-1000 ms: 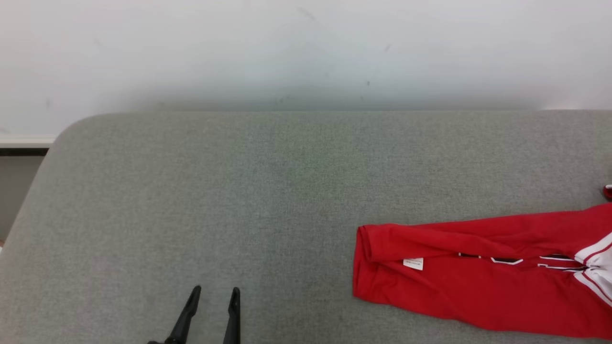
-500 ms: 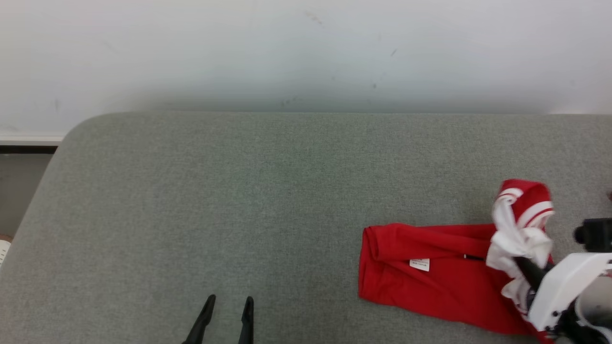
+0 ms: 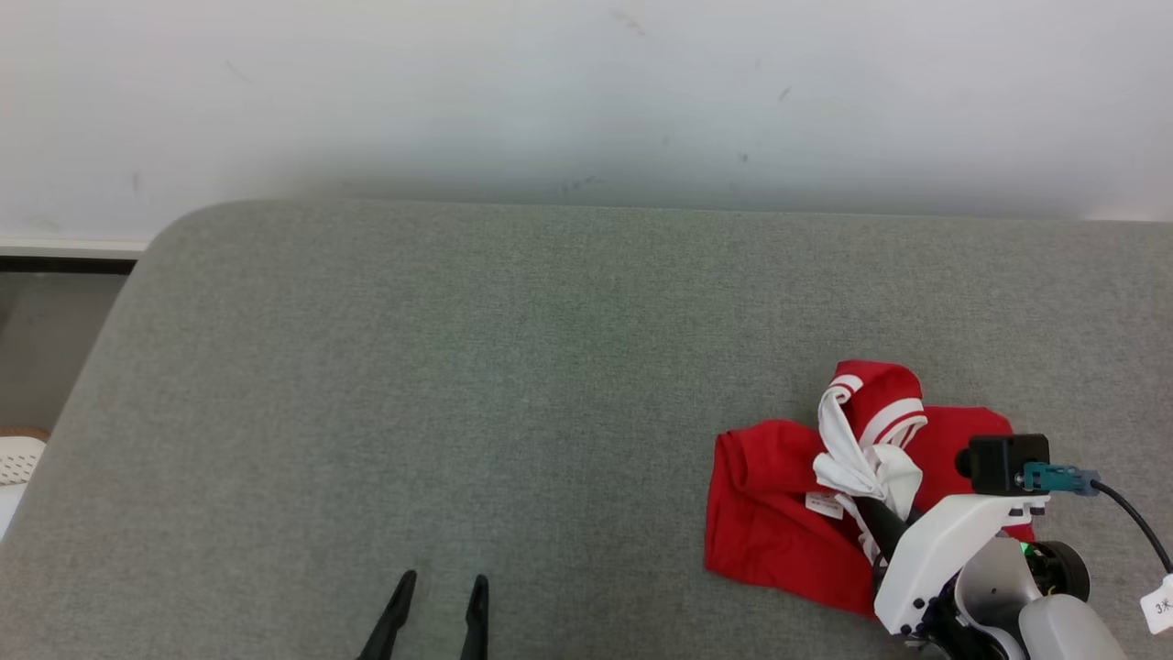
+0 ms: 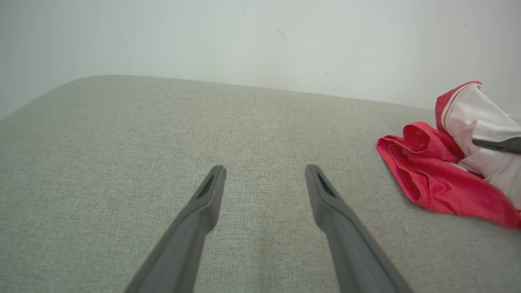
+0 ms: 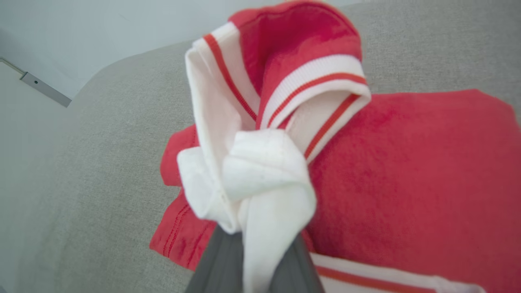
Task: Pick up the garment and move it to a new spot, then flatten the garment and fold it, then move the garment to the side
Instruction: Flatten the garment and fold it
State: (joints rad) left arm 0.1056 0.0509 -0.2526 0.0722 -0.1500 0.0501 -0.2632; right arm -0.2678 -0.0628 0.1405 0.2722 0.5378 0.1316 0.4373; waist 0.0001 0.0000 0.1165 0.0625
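The garment (image 3: 779, 513) is red with white, red-striped trim and lies bunched on the grey cushioned surface (image 3: 458, 385) at the lower right. My right gripper (image 3: 869, 509) is shut on its white trimmed end, which is lifted and doubled back over the red body. Up close, the white cloth (image 5: 260, 191) is pinched between the right gripper (image 5: 260, 252) and its dark fingers. My left gripper (image 3: 438, 591) is open near the front edge, well left of the garment (image 4: 439, 175). Nothing lies between the left gripper (image 4: 264, 175) and its spread fingers.
A pale wall (image 3: 550, 92) runs behind the surface. The surface's rounded left corner (image 3: 174, 229) drops to a darker floor strip (image 3: 55, 312). A white object (image 3: 14, 463) sits at the far left edge. The right wrist camera (image 3: 1003, 463) and its cable overhang the garment.
My right gripper has carried the garment's white trimmed end leftward over the red body, bunching it shorter. The camera has shifted slightly. The left gripper stays open.
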